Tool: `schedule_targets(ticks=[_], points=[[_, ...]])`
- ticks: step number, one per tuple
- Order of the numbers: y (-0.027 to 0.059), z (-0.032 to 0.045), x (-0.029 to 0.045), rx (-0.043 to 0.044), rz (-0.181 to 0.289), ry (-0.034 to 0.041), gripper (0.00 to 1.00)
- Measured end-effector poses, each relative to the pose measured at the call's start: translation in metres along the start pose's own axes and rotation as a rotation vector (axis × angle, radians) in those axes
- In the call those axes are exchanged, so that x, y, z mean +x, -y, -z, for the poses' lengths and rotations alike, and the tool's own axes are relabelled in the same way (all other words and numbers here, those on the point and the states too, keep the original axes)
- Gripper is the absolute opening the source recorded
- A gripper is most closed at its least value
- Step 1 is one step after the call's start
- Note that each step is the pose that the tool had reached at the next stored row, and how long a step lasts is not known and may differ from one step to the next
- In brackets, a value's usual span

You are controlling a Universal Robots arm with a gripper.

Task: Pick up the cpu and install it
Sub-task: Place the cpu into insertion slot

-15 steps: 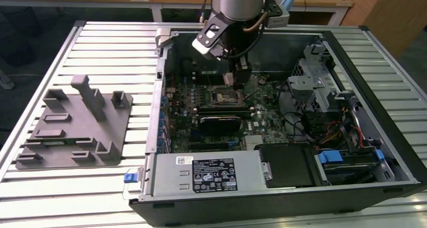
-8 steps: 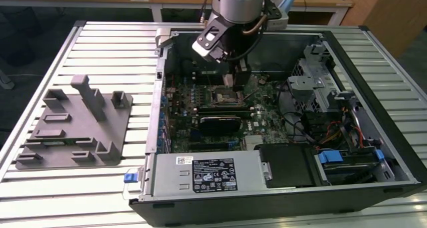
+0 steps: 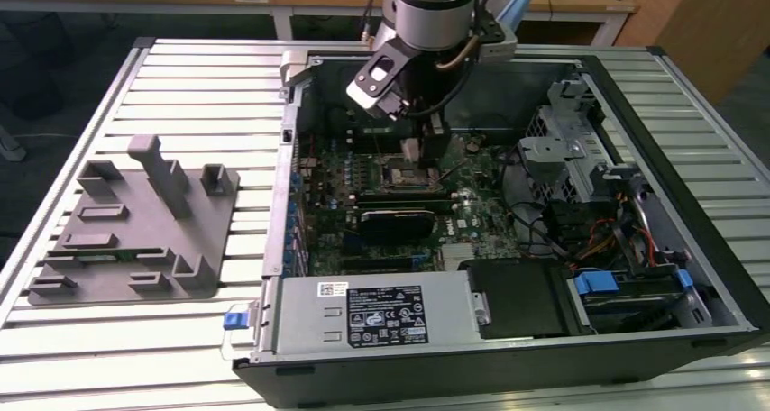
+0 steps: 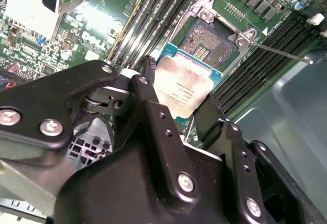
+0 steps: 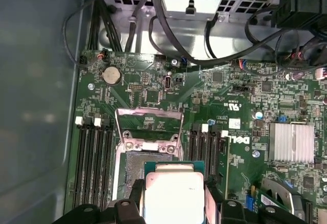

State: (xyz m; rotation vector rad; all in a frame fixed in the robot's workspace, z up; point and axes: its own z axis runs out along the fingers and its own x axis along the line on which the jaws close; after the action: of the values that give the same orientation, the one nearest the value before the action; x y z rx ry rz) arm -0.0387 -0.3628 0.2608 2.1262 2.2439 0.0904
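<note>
Currently cpu (image 4: 188, 89) is clamped by two opposite edges, silver top up and lying flat; judged so that the underside stays untouched and it can go down level. Gripper (image 5: 173, 198) is closed to cpu width, fingers (image 4: 149, 76) on the rim only, nothing else held. Cpu hangs partly over the socket (image 5: 145, 163), not seated; clearance cannot be told. Load plate (image 5: 148, 121) is swung up and lever (image 4: 283, 54) released, so the socket lies bare to receive the chip. Memory slots (image 5: 94, 163) flank the socket, leaving the fingers little room. Exterior view: arm reaches down into the open case (image 3: 481, 379)
</note>
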Motion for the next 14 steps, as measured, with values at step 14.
schedule_targets(ticks=[14], points=[[0.0005, -0.0069, 0.0004, 0.0074, 0.0, -0.0002, 0.55]])
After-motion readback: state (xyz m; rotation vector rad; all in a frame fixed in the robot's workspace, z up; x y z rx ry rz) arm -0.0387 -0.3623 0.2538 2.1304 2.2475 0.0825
